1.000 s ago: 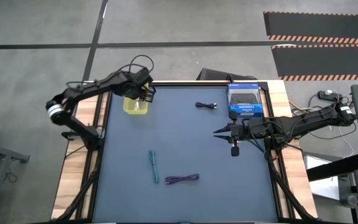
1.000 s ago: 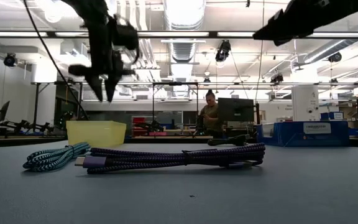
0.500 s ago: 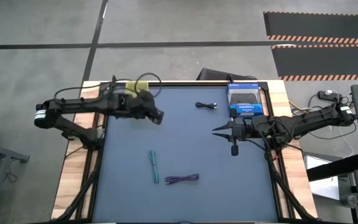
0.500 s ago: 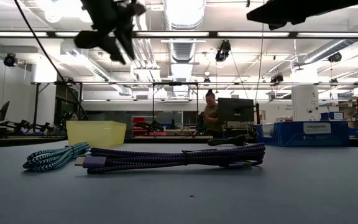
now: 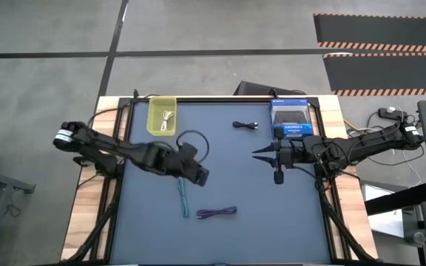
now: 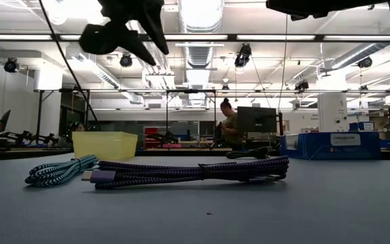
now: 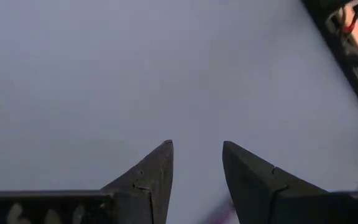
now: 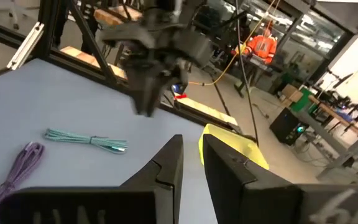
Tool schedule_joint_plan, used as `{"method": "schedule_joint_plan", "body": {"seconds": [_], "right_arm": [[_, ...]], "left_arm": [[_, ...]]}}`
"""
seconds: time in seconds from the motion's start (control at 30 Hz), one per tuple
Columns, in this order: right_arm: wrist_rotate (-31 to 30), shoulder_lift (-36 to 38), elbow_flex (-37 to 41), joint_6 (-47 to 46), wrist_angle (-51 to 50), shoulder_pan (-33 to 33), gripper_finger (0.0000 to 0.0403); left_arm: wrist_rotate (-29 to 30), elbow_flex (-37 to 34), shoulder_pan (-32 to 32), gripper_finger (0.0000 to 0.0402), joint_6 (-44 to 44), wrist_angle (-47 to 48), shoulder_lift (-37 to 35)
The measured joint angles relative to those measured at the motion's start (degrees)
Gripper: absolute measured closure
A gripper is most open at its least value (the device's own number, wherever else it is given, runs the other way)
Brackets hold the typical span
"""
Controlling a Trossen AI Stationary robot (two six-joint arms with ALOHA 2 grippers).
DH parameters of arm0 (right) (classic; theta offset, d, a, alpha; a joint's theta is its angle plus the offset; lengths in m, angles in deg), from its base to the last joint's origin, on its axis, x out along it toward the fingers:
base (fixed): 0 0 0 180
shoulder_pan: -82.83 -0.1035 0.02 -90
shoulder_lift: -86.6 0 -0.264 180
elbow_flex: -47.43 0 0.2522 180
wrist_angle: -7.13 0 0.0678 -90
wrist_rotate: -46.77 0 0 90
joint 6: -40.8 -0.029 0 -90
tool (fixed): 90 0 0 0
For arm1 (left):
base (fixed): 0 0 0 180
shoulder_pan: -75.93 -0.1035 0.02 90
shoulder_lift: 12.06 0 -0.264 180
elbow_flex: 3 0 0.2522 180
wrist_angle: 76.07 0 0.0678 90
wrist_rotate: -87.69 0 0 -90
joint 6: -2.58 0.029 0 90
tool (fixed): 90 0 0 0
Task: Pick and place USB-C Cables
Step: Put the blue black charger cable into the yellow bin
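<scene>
- While hanging above the mat, left gripper [image 5: 200, 176] — fingers [image 7: 155, 173] a narrow gap apart, empty — near green cable [image 5: 183, 197].
- Purple cable [image 5: 217, 213] just beyond, toward the front edge.
- White cable [image 5: 167, 118] inside yellow bin [image 5: 153, 116].
- Black cable [image 5: 245, 125] beside blue box [image 5: 292, 120].
- Right gripper [image 5: 257, 155] — narrowly parted, empty, mid-table.

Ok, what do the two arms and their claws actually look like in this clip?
Both arms are dark, slim and jointed. The left arm has a pale ring at its shoulder end and a loose black wire looping above its wrist. The left claw has two dark, wedge-shaped fingers tapering to points. The right claw looks the same, and black wiring runs along the right arm.
</scene>
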Motion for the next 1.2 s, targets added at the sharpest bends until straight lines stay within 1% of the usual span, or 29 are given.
{"method": "schedule_joint_plan", "body": {"seconds": [0.2,0.4,0.53,0.6,0.67,0.8,0.9,1.03,1.2], "right_arm": [[-0.04,0.0,-0.38,0.96,0.01,0.0,0.0351],[-0.09,0.0,-0.42,1.11,0.0,0.0,0.0351],[-0.09,0.0,-0.42,1.02,-0.06,0.0,0.0351],[-0.09,0.0,-0.42,0.97,-0.07,0.0,0.0351],[-0.09,0.0,-0.42,0.76,-0.34,0.0,0.0351],[-0.11,0.0,-0.39,0.04,-0.69,0.0,0.0351],[-0.11,0.0,-0.39,-0.42,-1.42,0.0,0.0351],[-0.13,0.0,-0.39,-0.61,-2.44,0.0,0.0351],[-0.15,0.0,-0.39,-1.12,-2.82,0.01,0.0351]], "left_arm": [[-5.11,0.01,5.21,0.0279,-10.4,0.02,4.24],[-9.66,0.01,8.35,0.0279,-18.82,1.33,6.91],[-10.38,0.01,9.48,0.0279,-26.44,6.26,8.46],[-11.65,-0.05,9.75,0.0279,-29.6,8.97,9.71],[-13.09,-0.1,9.75,0.0279,-30.61,9.6,11.17],[-13.22,-0.1,9.48,0.0279,-31.27,9.62,14.07],[-13.37,-0.1,8.89,0.0279,-30.18,11.47,15.92],[-13.12,-0.1,8.5,0.0279,-30.01,13.16,17.57],[-11.76,-0.24,8.5,0.0279,-29.68,12.96,18.74]]}}
